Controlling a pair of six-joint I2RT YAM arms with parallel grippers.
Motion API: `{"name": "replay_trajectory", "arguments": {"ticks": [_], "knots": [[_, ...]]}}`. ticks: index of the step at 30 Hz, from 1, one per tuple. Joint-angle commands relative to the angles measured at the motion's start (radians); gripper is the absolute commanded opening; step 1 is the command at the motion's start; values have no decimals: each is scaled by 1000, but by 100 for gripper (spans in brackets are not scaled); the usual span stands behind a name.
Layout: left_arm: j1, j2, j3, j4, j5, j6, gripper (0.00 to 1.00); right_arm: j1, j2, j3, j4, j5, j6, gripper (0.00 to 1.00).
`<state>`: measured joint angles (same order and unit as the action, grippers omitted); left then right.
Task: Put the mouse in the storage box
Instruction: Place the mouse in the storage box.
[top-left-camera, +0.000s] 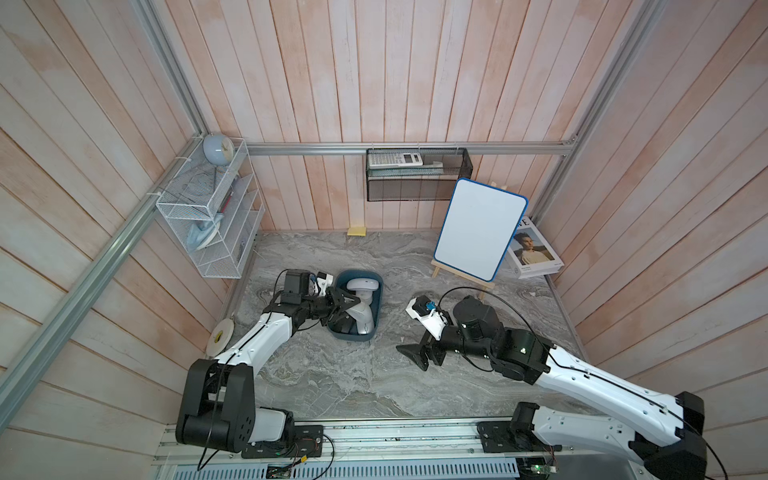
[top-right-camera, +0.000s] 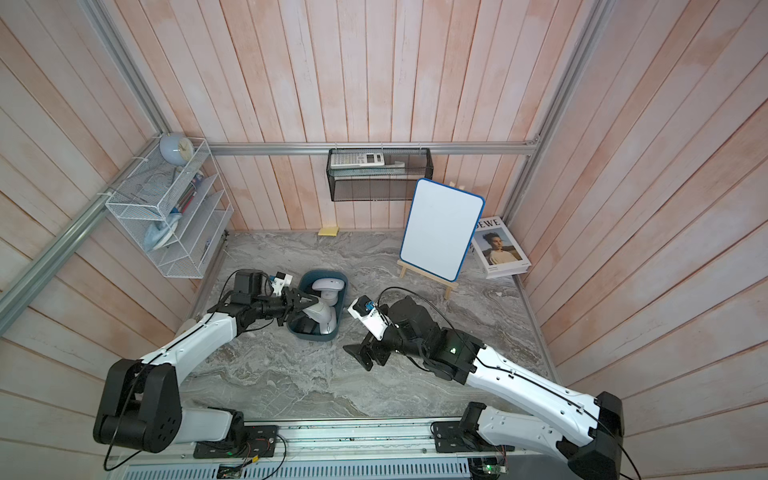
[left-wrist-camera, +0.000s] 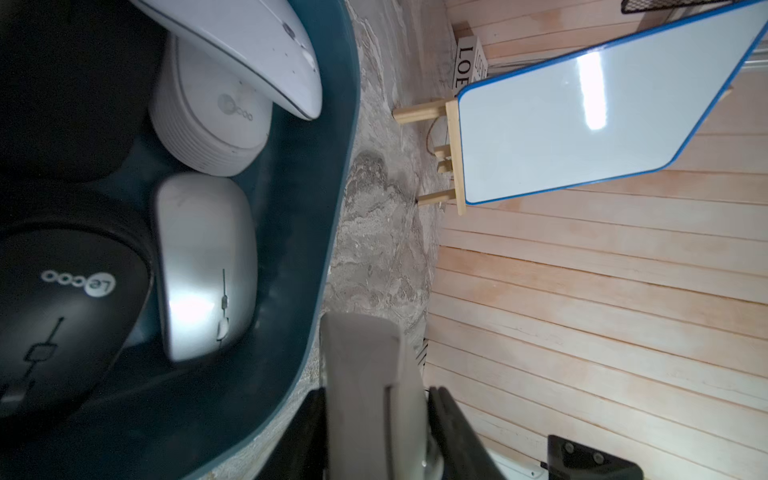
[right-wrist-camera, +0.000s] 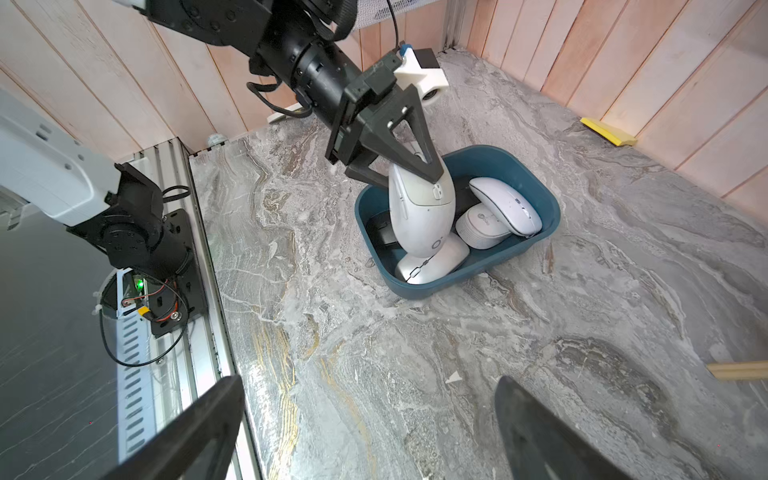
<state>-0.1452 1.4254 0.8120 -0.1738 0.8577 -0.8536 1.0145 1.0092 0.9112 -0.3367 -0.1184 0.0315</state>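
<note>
Clamping the white mouse (right-wrist-camera: 419, 216) tail-down above the storage box (right-wrist-camera: 440, 286), left fingers (right-wrist-camera: 411, 141) should lay it flat first; right fingers (right-wrist-camera: 187, 436) gape empty

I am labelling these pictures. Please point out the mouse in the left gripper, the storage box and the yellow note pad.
held mouse (right-wrist-camera: 419, 216), right wrist view, middle of its white shell.
storage box (right-wrist-camera: 432, 289), right wrist view, outer side wall.
yellow note pad (right-wrist-camera: 609, 132), right wrist view, top face.
</note>
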Motion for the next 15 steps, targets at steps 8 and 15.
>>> {"name": "replay_trajectory", "arguments": {"ticks": [8, 15], "knots": [[3, 164, 113, 74, -97, 94, 13, -5, -7, -32, 28, -9, 34, 98], [1, 232, 137, 110, -109, 100, 13, -5, 5, -28, 13, -7, 22, 98]]}}
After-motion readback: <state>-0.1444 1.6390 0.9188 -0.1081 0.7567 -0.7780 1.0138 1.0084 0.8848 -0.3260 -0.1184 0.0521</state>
